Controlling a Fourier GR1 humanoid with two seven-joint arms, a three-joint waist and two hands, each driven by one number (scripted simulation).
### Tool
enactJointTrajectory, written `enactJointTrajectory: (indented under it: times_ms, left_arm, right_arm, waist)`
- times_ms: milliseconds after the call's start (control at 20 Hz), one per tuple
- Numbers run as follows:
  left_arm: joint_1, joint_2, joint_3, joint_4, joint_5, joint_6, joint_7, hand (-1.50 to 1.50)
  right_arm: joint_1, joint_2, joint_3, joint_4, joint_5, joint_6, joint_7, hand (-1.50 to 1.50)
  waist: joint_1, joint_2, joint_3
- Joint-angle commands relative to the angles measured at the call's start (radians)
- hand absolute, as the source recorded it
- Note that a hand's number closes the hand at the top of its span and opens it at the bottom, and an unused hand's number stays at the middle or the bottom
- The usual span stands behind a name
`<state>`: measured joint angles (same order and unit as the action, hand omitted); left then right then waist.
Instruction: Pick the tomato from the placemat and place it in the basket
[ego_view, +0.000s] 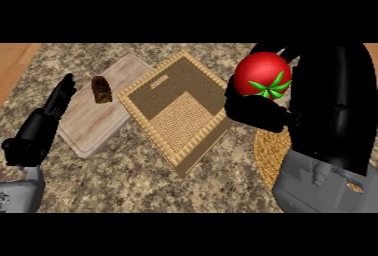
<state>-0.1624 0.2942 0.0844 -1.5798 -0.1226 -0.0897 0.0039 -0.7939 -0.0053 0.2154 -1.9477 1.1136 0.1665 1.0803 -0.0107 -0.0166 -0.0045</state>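
the right hand (255, 107) is holding the tomato (263, 74) up off the tabletop (221, 185), its black fingers curling under and around the lower part of the fruit while the red top and the green stem leaves are showing above them. the tomato is sitting high in the view, just past the right corner of the woven basket (177, 110) and no longer resting on the placemat. so the pick looks done, and the basket is standing empty, a diamond shape with dark brown inner walls and a lighter tan bottom inside a pale rim.

what is left is the placing. the placemat (272, 150) is showing only as a strip of golden woven texture below the tomato, at the right of the basket, with most of it hiding behind the grey right forearm (325, 185). the tomato appears to be hovering near or above the basket's right side, but how high it is above the rim i cannot tell. judging from this, the hand is needing to carry the fruit over the basket's middle, lower it and uncurl its fingers.

the left hand (44, 120) is resting at the left of the view with straight, relaxed fingers pointing up, holding nothing, beside a pale wooden cutting board (96, 125). a small dark brown object (102, 90), which i cannot identify, is lying on that board, well apart from the tomato.
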Motion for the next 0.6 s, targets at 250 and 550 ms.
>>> enactJointTrajectory:
  times_ms: [250,550]
  left_arm:
    - [-0.076,-0.004,-0.008,0.018,-0.002,-0.012,0.005,0.00]
    - [-0.072,-0.008,-0.012,0.024,-0.008,-0.013,0.018,0.00]
  right_arm:
    - [-0.312,0.005,-0.003,0.239,-0.157,0.032,0.341,1.50]
    - [-0.388,0.005,-0.017,0.456,-0.235,-0.020,0.357,1.50]
  waist:
    - [0.035,0.013,0.002]
    - [0.049,0.014,0.002]
